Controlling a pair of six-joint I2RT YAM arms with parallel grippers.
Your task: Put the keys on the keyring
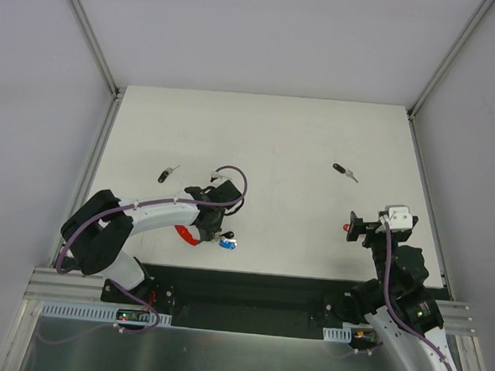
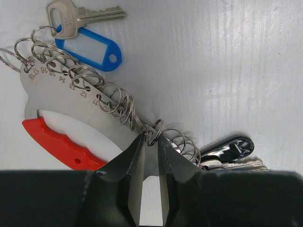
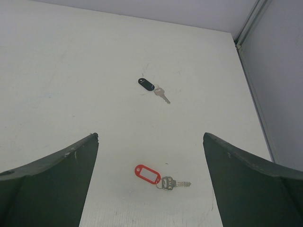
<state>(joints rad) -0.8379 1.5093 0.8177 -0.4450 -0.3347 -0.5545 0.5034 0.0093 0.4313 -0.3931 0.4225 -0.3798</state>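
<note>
The keyring (image 2: 57, 97) is a grey metal plate with a red band (image 2: 61, 144), a row of split rings and a blue key tag (image 2: 90, 49). My left gripper (image 2: 150, 139) is shut on its edge by the rings. One black-headed key (image 2: 227, 149) lies by the rings at the right. In the top view the left gripper (image 1: 213, 231) sits over the keyring (image 1: 187, 235). Two loose black-headed keys lie on the table, one at the left (image 1: 166, 175) and one at the right (image 1: 343, 169), the latter also in the right wrist view (image 3: 147, 84). My right gripper (image 3: 150, 137) is open and empty.
A red-tagged key (image 3: 149, 174) lies on the table just ahead of the right gripper (image 1: 358, 228), seen as a red spot (image 1: 346, 229) from above. The white table (image 1: 284, 137) is walled on the left, right and back.
</note>
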